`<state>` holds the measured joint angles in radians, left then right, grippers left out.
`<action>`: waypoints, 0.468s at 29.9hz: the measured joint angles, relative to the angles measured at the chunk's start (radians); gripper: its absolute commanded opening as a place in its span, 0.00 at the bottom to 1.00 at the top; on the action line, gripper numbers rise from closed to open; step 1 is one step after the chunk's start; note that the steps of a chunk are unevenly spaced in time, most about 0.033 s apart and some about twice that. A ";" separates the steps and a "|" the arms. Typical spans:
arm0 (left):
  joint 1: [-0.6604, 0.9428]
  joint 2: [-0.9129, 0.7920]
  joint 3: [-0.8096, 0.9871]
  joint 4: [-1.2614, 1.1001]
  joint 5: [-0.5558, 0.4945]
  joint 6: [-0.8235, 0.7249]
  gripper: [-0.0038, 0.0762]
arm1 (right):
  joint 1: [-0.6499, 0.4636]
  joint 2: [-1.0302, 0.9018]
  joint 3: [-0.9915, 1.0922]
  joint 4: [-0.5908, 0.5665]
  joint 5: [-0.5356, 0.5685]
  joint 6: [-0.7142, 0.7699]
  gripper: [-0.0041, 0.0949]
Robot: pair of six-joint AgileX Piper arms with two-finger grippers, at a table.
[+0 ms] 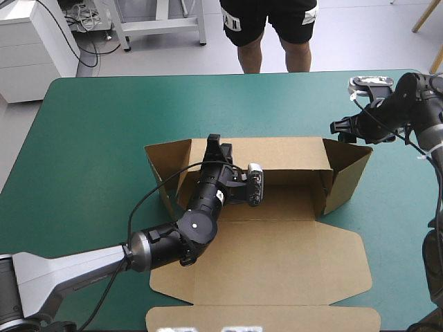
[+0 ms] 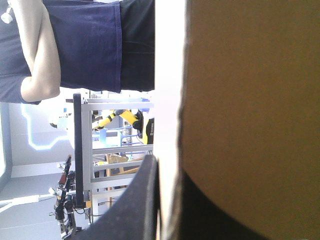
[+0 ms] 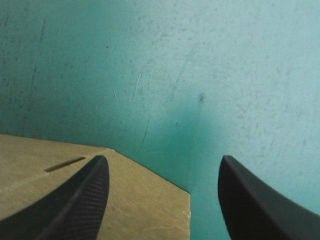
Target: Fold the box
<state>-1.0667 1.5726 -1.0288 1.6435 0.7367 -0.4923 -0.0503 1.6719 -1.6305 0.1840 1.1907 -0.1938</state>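
Box (image 1: 277, 263), left hand (image 1: 216, 145) reaching across, pinching rear wall, right hand (image 3: 163, 165) spread over corner

This looks like a robot lab. A left arm (image 1: 69, 266) and a right arm (image 1: 405, 104) reach over a big table (image 1: 90, 138) with a teal-green cover. Past it stand a white cabinet (image 1: 31, 48), a metal frame (image 1: 159, 26) and loose cables (image 1: 82, 19).

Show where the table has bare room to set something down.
Bare teal-green cover lies left of the box, to the table's left edge, and in a strip beyond its far wall. Crowded: left gripper at the far wall, right gripper by the right wall, lid at the near edge.
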 measured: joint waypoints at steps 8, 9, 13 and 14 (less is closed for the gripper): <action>-0.002 0.000 0.000 -0.003 0.001 0.000 0.04 | 0.000 -0.101 0.135 0.000 -0.003 -0.029 0.62; -0.002 0.000 0.000 -0.004 0.001 0.000 0.04 | 0.000 -0.113 0.150 0.000 -0.004 -0.036 0.62; -0.002 0.000 0.000 -0.004 0.001 0.000 0.04 | 0.000 -0.176 0.238 0.021 -0.008 -0.077 0.62; -0.002 0.000 0.000 -0.004 0.001 0.000 0.04 | 0.000 -0.189 0.259 0.033 -0.013 -0.085 0.62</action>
<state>-1.0685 1.5723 -1.0288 1.6394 0.7377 -0.4923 -0.0503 1.4824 -1.3715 0.2173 1.1772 -0.2787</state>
